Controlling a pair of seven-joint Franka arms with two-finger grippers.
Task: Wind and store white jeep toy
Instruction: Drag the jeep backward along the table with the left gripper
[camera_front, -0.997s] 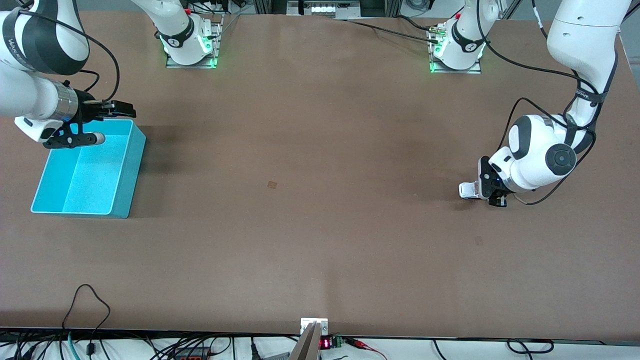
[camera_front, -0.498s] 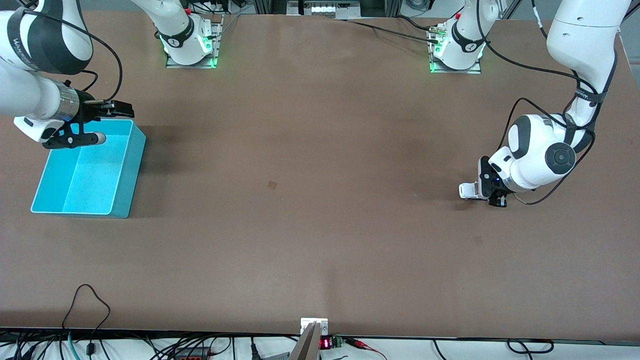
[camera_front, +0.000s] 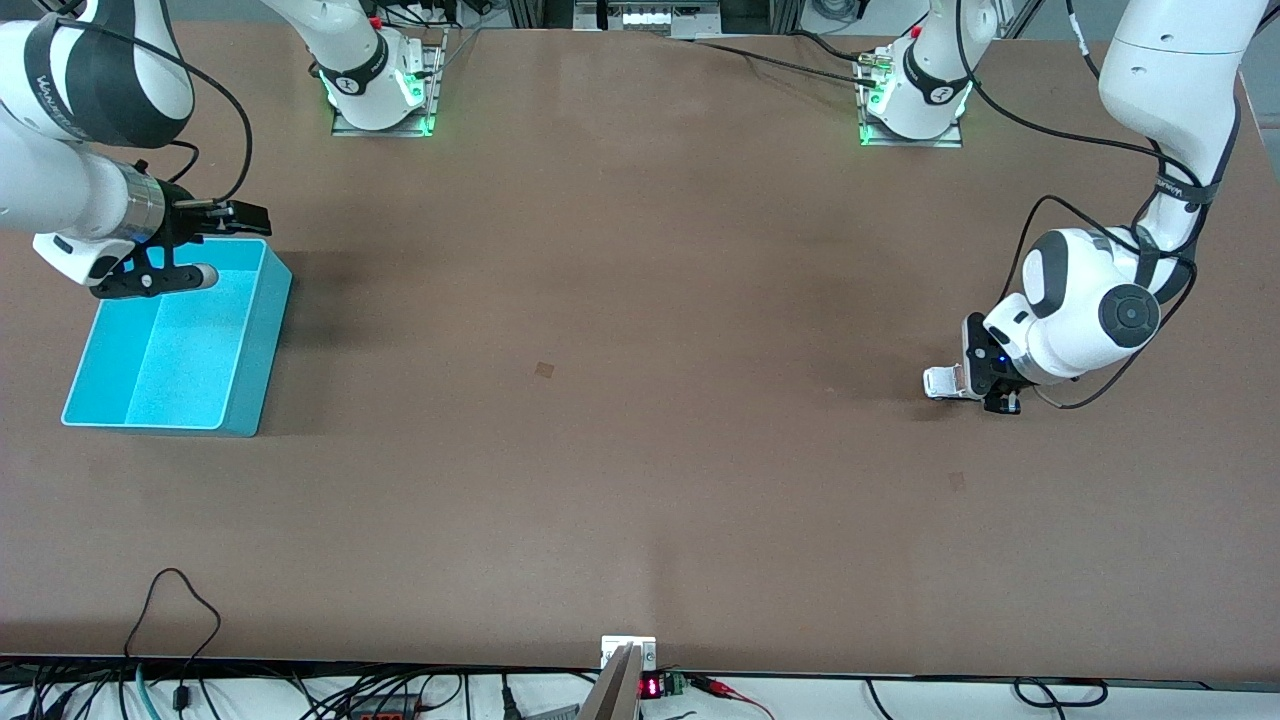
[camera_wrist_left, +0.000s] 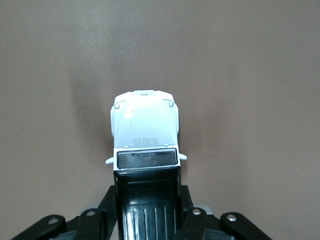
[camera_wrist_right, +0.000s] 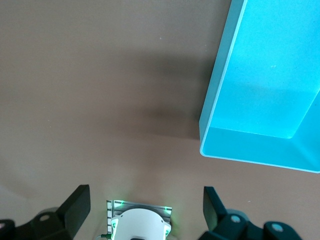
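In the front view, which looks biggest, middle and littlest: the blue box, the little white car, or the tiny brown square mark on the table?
1. Open turquoise plastic bin, clearly largest.
2. White jeep toy, held in the left gripper.
3. Small dark square mark on the table, much smaller-looking than the jeep.

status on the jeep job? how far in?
Early. Done: left gripper is shut on the white jeep toy, low at the table near the left arm's end. Left: winding, then storing in the turquoise bin, which shows nothing inside. Right gripper waits open over it.

A wide brown table (camera_front: 620, 300) (matte, evenly lit) with cables (camera_front: 180, 640) along its near edge.
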